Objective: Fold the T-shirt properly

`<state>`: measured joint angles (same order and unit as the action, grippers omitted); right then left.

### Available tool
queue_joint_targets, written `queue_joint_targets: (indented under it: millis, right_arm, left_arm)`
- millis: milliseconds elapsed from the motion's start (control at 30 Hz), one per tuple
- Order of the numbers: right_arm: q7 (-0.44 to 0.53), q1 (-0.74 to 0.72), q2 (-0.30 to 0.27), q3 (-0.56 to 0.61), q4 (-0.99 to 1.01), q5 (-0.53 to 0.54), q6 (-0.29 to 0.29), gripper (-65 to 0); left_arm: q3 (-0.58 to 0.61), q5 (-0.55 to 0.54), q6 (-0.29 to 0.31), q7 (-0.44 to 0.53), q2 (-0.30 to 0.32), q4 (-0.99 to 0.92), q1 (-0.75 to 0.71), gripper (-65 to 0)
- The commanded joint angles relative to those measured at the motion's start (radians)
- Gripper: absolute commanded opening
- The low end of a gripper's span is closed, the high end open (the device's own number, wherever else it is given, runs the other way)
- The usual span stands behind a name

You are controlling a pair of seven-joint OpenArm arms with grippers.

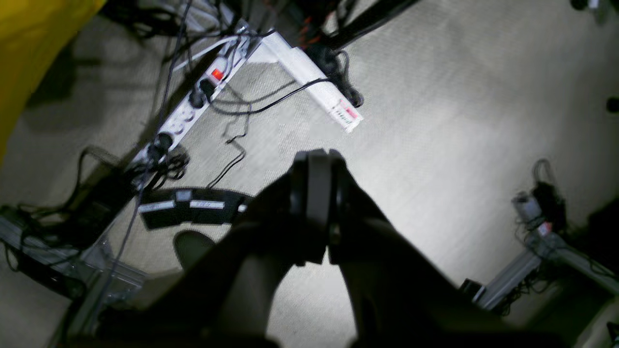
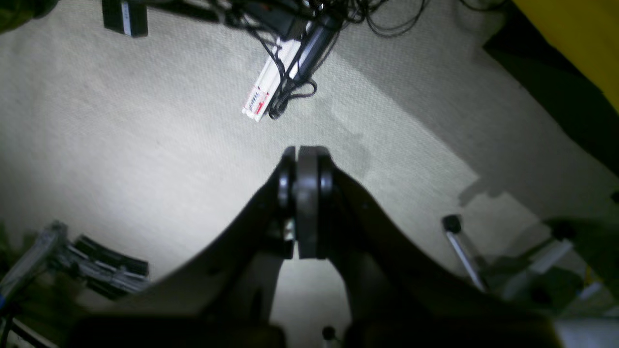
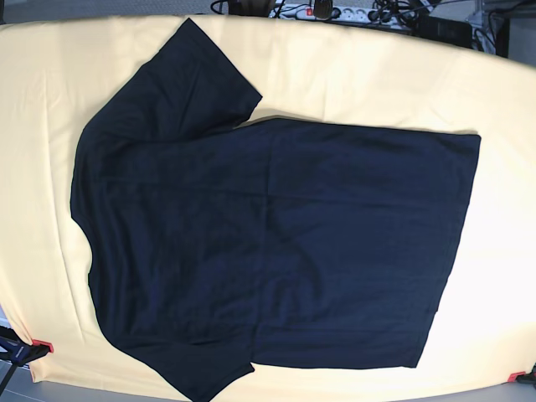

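The black T-shirt [image 3: 276, 243] lies spread flat on the yellow table [image 3: 352, 71] in the base view, collar end to the left, hem to the right, one sleeve at the top left and one at the bottom. Neither arm shows in that view. My left gripper [image 1: 316, 159] is shut with nothing between its fingers and hangs over the grey floor. My right gripper [image 2: 304, 157] is likewise shut and empty above the floor. The T-shirt is out of both wrist views.
Power strips [image 1: 193, 101] and tangled cables lie on the floor below the left gripper. A white strip [image 2: 271, 87] with cables lies ahead of the right gripper. A yellow table edge [image 2: 570, 38] shows at the right wrist view's corner. Red clamps [image 3: 42, 345] mark the table's near corners.
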<state>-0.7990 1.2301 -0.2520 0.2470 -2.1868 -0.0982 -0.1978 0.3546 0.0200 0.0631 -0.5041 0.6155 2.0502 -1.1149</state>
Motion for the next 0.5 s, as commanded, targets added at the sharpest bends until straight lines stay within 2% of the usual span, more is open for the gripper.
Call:
queue_joint_targets:
  millis: [0,100,167,300,467]
  right_arm:
    - [-0.008,0.021,-0.004,0.002,-0.031,-0.019,0.004,-65.0]
    - [-0.018,0.022,-0.007,0.002,-0.064,-0.098,0.043,-65.0]
    - [-0.018,0.022,-0.021,0.002,-0.083,-0.14,0.073,-65.0]
    - [-0.018,0.022,-0.07,0.002,-0.108,-0.219,0.142,-65.0]
    - [-0.018,0.022,-0.146,0.001,-0.154,-0.304,0.212,-65.0]
  left_arm:
    - [0.004,0.011,0.003,0.008,0.006,0.031,-0.017,-65.0]
    - [0.002,0.051,0.002,0.006,0.005,0.076,-0.018,-65.0]
    - [0.002,0.073,-0.019,0.005,0.006,0.103,-0.018,-65.0]
    - [-0.012,0.145,-0.061,0.005,0.006,0.147,-0.018,-65.0]
    - [-0.119,0.155,-0.06,0.002,0.006,0.215,-0.018,-65.0]
